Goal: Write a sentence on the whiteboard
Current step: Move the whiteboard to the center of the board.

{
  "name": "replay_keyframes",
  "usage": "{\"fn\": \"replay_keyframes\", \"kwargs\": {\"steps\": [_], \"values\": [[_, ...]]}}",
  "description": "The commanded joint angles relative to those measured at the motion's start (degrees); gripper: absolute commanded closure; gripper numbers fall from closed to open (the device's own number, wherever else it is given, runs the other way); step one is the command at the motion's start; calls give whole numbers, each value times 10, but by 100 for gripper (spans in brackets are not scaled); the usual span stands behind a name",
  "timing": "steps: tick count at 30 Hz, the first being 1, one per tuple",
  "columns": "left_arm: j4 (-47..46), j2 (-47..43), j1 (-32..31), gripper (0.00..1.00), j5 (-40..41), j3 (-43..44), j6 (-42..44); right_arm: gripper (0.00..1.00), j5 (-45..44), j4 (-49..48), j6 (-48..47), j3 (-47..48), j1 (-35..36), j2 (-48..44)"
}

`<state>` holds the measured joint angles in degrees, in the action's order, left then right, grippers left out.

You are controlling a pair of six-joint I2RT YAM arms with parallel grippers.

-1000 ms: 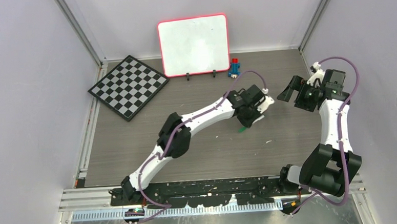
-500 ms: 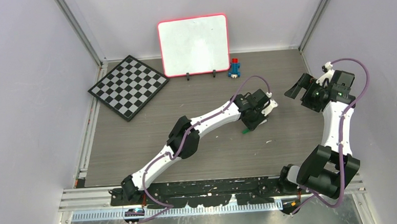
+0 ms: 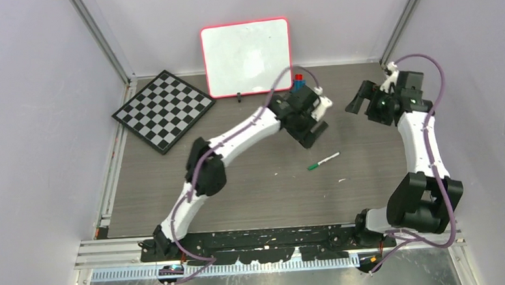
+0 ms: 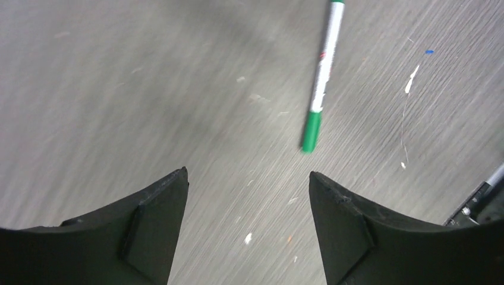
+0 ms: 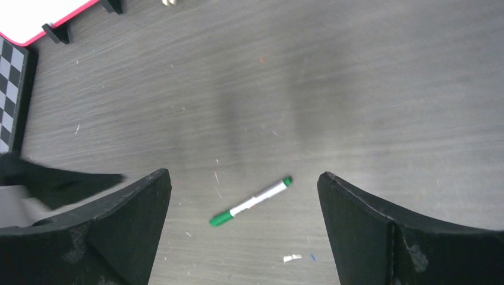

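The whiteboard stands upright at the back of the table, white with a red-pink rim; its corner also shows in the right wrist view. Its face looks plain white and no sentence shows on it. A green-capped white marker lies loose on the table, seen ahead of the left fingers and between the right fingers. My left gripper hangs open and empty above the table, back-left of the marker. My right gripper is open and empty, held high.
A black-and-white chessboard lies at the back left, its edge in the right wrist view. A small blue and red object sits right of the whiteboard, partly behind the left arm. Small white scraps dot the table.
My left gripper opened and let go of the marker, which now lies on the table; the left arm rose and pulled back toward the whiteboard. The right arm swung left and back.
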<state>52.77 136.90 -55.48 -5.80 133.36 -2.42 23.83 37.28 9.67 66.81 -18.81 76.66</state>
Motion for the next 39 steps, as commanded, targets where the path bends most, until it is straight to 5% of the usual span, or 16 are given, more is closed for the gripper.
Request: {"fn": "replay_keyframes", "kwargs": {"steps": [1,8,12,23,39], "values": [[-15,-162,66,22,7,-93,-20,3,-81,-41,8,76,82,40],[-88,-351,170,12,24,-299,-27,16,-220,-96,47,170,239,150],[-98,-437,233,9,29,-357,-36,27,-321,-91,69,248,316,248],[-131,-579,450,0,-57,-457,-114,38,-410,-166,82,367,417,429],[-144,-604,488,0,-89,-475,-138,48,-411,-169,87,530,426,590]]}}
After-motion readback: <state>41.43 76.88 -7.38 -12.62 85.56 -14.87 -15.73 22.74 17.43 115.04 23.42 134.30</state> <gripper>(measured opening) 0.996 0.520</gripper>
